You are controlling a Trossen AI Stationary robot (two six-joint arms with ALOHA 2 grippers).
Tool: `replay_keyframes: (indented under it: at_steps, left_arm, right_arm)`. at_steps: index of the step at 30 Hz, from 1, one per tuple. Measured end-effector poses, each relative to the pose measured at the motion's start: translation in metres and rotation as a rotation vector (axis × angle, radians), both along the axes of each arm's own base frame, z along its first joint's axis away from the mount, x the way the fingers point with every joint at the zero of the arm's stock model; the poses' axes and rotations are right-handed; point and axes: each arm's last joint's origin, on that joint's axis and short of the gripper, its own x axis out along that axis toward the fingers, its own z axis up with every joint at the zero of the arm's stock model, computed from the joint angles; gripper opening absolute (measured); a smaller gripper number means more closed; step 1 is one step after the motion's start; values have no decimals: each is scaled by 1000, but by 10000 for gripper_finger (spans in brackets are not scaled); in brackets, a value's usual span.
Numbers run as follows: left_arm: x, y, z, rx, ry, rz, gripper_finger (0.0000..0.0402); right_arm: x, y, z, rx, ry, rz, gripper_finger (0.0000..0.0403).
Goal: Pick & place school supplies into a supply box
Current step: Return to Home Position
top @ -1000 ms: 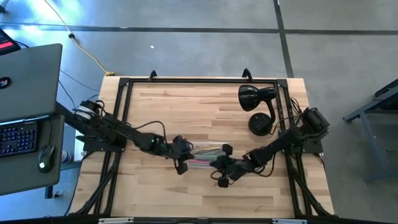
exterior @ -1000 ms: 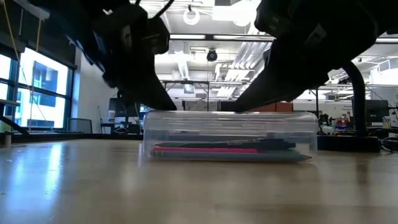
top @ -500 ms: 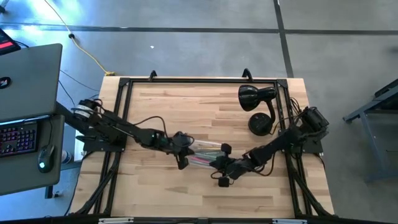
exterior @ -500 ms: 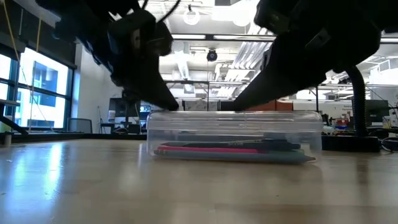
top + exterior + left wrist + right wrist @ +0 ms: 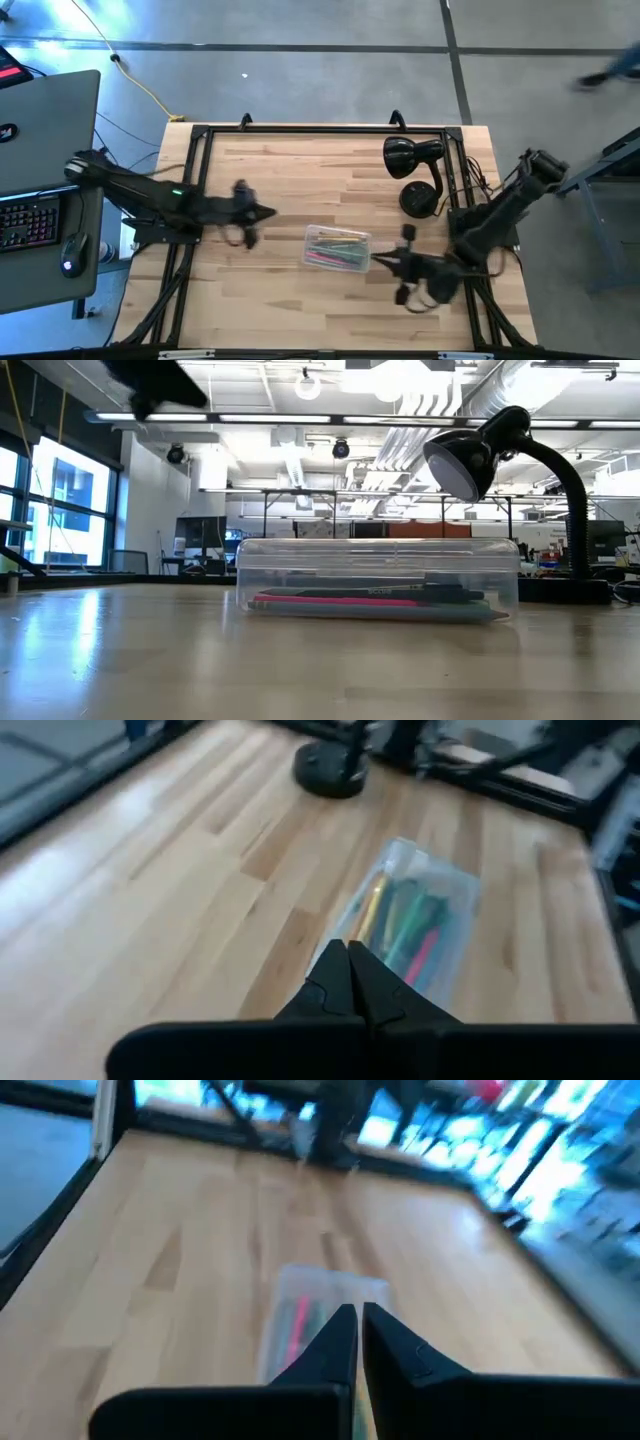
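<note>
From above, the supply box (image 5: pixel 337 248) lies on the tabletop (image 5: pixel 300 170), a little right of centre and toward the near edge. It is a clear case with yellow, green and pink-red pencils and pens (image 5: pixel 335 244) showing through it. The left claw (image 5: pixel 266 212) hangs over the left half of the tabletop and points toward the box, well apart from it. The right claw (image 5: pixel 380 262) sits just beside the box's right end without touching it. A black desk lamp (image 5: pixel 415 170) stands near the far right corner, and a laptop (image 5: pixel 45 125) rests on a stand off the left side.

At table height, the supply box (image 5: pixel 378 575) stands alone in the middle with its lid down. A pink-red pencil (image 5: pixel 335 600) and a dark pen (image 5: pixel 450 593) lie flat along its floor. The desk lamp (image 5: pixel 490 450) rises behind its right end, and a dark piece of an arm (image 5: pixel 155 382) shows at the upper left.

In the left wrist view, the left claw (image 5: pixel 348 948) is clenched on nothing, its two tips meeting in a point. The supply box (image 5: pixel 420 920) lies beyond it, with the lamp's round base (image 5: pixel 330 765) farther off.

In the right wrist view, the right claw (image 5: pixel 357 1312) is also clenched and empty, with only a sliver between its tips. The supply box (image 5: pixel 305 1305) lies just past them, with pink and green sticks showing inside.
</note>
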Motion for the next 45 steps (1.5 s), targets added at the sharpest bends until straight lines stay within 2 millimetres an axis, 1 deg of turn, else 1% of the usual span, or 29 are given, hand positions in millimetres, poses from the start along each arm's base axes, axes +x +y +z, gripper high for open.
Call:
replay_keyframes:
  at_steps: [3, 5, 7, 8, 10, 11, 12, 14, 15, 17, 19, 20, 22, 23, 25, 26, 28, 30, 32, 34, 36, 38, 41, 43, 45]
  left_arm:
    - [-41, 4, 20, 59, -53, -79, 21]
    - [-69, 10, 29, 84, -93, -135, 25]
    - [-91, 15, 33, 107, -142, -192, 24]
    - [-100, 18, 32, 115, -173, -210, 21]
    - [-115, 23, 22, 107, -233, -251, 15]
    - [-119, 23, 14, 99, -278, -271, 12]
    - [-120, 23, 6, 98, -327, -282, 12]
    - [-119, 22, -14, 117, -426, -306, 13]
    - [-117, 20, -24, 130, -475, -317, 16]
    - [-113, 17, -42, 149, -573, -342, 23]
    - [-109, 14, -60, 162, -637, -337, 25]
    - [-107, 13, -66, 163, -665, -331, 25]
    - [-105, 13, -77, 174, -680, -308, 21]
    - [-105, 13, -79, 186, -675, -295, 18]
    - [-105, 14, -79, 211, -666, -276, 13]
    - [-107, 14, -75, 231, -673, -280, 12]
    - [-112, 17, -61, 283, -692, -309, 14]
    - [-120, 22, -49, 323, -653, -304, 22]
    - [-126, 27, -41, 335, -572, -270, 29]
    - [-130, 31, -36, 310, -520, -264, 32]
    - [-131, 31, -35, 284, -520, -280, 30]
    - [-129, 29, -40, 286, -513, -308, 24]
    - [-123, 25, -54, 292, -490, -333, 19]
    - [-119, 23, -65, 305, -464, -320, 22]
    - [-115, 21, -78, 297, -449, -304, 28]
  right_arm:
    - [-29, 2, 14, -36, -20, 11, 0]
    - [-42, 2, 17, -9, -16, 50, 0]
    - [-55, 1, 8, 15, 0, 108, 0]
    - [-61, -1, 2, 31, -6, 127, 0]
    - [-69, -6, -11, 74, -56, 150, 0]
    - [-72, -11, -20, 82, -85, 161, 0]
    - [-74, -17, -30, 83, -116, 169, 0]
    - [-75, -30, -42, 148, -213, 210, 0]
    - [-75, -38, -46, 192, -271, 258, 0]
    - [-77, -54, -49, 253, -414, 406, 0]
    - [-81, -71, -55, 249, -533, 496, 0]
    - [-84, -80, -59, 246, -579, 513, 0]
    - [-86, -94, -62, 245, -629, 471, 0]
    - [-84, -98, -63, 232, -611, 449, 0]
    - [-83, -102, -61, 204, -590, 461, 0]
    - [-83, -103, -60, 187, -582, 468, 0]
    - [-87, -107, -59, 172, -586, 466, 0]
    - [-91, -110, -64, 151, -551, 442, 0]
    - [-94, -113, -67, 156, -504, 402, 0]
    - [-96, -115, -70, 164, -467, 370, 0]
    - [-99, -117, -70, 164, -456, 364, 0]
    - [-101, -119, -70, 140, -458, 367, 0]
    - [-103, -120, -68, 54, -473, 368, 0]
    - [-104, -122, -68, 1, -471, 328, 0]
    - [-103, -124, -69, -12, -459, 264, 0]
